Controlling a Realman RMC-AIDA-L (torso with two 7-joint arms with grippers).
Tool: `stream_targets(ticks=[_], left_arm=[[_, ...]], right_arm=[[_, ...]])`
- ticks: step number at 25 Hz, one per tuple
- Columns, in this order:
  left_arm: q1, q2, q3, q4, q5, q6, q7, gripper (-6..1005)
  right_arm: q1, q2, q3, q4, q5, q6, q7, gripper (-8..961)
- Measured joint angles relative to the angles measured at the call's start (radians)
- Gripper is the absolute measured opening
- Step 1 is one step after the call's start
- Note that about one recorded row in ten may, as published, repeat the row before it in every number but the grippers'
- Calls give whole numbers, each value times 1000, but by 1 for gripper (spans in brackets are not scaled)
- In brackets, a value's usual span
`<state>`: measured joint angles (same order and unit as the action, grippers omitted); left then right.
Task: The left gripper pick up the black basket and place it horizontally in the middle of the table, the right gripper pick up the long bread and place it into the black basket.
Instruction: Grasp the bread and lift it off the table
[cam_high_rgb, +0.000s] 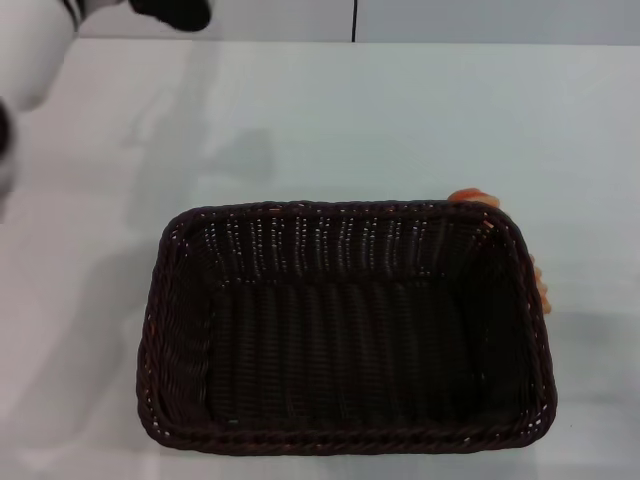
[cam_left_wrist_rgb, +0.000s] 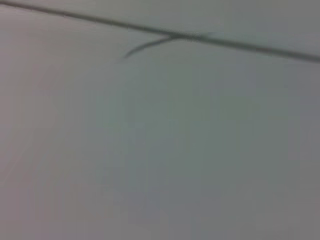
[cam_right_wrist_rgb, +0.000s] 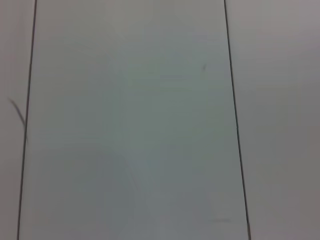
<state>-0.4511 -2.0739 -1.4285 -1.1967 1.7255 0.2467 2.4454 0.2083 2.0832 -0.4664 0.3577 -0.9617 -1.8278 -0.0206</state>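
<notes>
The black basket (cam_high_rgb: 345, 330) lies lengthwise across the near middle of the white table (cam_high_rgb: 400, 120), open side up and empty. The long bread (cam_high_rgb: 472, 198) is almost wholly hidden behind the basket's far right corner. Only orange-tan slivers of it show above the rim and along the right side. My left arm is raised at the far left of the head view, and the black tip of my left gripper (cam_high_rgb: 172, 12) shows at the top edge, well away from the basket. My right gripper is out of view.
The table's far edge meets a pale wall with a dark vertical seam (cam_high_rgb: 354, 20). The left wrist view shows only a pale surface with a dark line (cam_left_wrist_rgb: 200, 39). The right wrist view shows pale panels with dark seams (cam_right_wrist_rgb: 235, 125).
</notes>
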Motion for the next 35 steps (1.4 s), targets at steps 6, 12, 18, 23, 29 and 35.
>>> stream_targets(ticks=[6,12,18,23,29,35], left_arm=[[1,7,147,47,197,428,-733,732],[136,18,184,245,612,700,-1684,733],[53,6,77,732,935,1054,-2433,731],[49,4,88,867,944,1122,-2643,725],[67,3,104,877,936,1106,-2576,724],[67,3,115,868,931,1073,-2538,724]], right_arm=[[1,0,0,-2,0,17,0,843],[2,1,-4,1,-7,19,1,844],[-7,1,-5,-1,-117,42,-4,844],[5,2,-4,-1,-196,121,-4,844],[57,4,0,6,-276,268,-4,842],[105,5,-2,8,-302,385,-1,843]])
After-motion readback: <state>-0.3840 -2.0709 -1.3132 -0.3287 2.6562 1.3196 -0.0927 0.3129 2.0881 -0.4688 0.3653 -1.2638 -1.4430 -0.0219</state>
